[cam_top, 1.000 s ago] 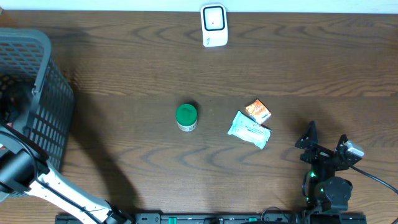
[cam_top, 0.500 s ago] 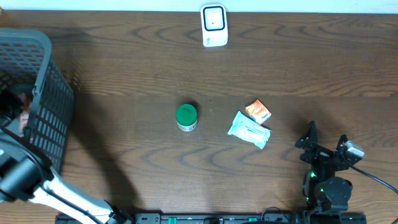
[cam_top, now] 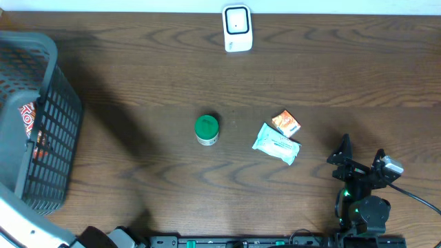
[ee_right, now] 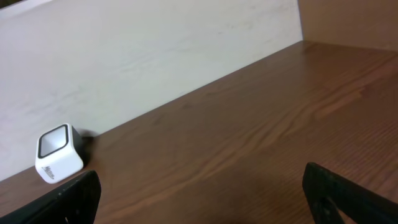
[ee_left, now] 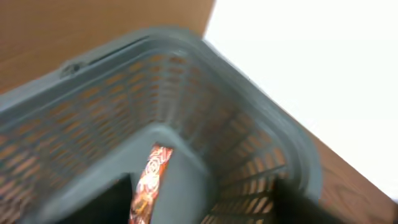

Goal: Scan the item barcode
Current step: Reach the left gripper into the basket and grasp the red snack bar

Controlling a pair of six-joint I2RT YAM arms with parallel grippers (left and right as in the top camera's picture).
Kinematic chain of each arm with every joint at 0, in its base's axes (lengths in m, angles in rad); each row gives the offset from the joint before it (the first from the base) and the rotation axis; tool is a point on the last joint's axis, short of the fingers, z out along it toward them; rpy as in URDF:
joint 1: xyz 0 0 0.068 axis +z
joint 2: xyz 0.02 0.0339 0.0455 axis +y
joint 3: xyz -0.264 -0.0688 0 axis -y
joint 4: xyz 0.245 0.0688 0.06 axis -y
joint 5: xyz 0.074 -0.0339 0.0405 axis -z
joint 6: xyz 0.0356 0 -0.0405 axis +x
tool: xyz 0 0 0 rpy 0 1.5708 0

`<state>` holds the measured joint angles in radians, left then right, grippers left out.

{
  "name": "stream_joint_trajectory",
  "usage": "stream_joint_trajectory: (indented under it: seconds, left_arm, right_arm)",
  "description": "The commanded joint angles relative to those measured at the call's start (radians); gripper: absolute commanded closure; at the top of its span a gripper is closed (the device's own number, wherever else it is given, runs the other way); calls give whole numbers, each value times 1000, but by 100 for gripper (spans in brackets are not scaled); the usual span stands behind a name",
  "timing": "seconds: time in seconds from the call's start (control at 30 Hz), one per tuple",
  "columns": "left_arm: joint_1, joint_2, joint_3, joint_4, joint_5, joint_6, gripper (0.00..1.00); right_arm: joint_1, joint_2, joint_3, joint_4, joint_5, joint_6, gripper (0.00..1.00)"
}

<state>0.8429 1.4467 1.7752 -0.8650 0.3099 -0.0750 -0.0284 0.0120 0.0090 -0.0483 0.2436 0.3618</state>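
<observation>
One red packet (cam_top: pixel 27 117) lying flat on basket floor.

I count one scanner (cam_top: pixel 237 27), one green jar (cam_top: pixel 207 129), one orange box (cam_top: pixel 286 123), one pouch (cam_top: pixel 276 144). One basket (cam_top: pixel 58 131) holds one wrapper (cam_top: pixel 27 117).

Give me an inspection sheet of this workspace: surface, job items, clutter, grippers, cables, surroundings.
Surface: dark wooden table, no spills seen.
Job's things: white scanner upright at the far edge; green-lidded jar, orange packet and pale wipes pack mid-table, the two packs seemingly touching; red packet inside the grey basket.
Clutter: nothing seen.
Grippers: left gripper above the basket, jaws apart, empty, view blurred; right gripper open, empty, near right.
Cables: black cable leading off from the right arm.
Surroundings: pale wall behind the table.
</observation>
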Motion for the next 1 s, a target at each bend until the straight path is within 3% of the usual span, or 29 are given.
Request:
stream_joint_trajectory:
  seconds: [0.0, 0.5, 0.97]
  left_arm:
    - [5, 79, -43, -14, -140, -61, 23]
    - [0, 407, -323, 158, -225, 15, 23]
    - [-45, 567, -377, 209, -158, 116, 21]
  right_arm:
    - [9, -5, -3, -2, 10, -11, 1]
    - [9, -5, -3, -2, 10, -11, 1]
    - [9, -5, -3, -2, 10, -11, 1]
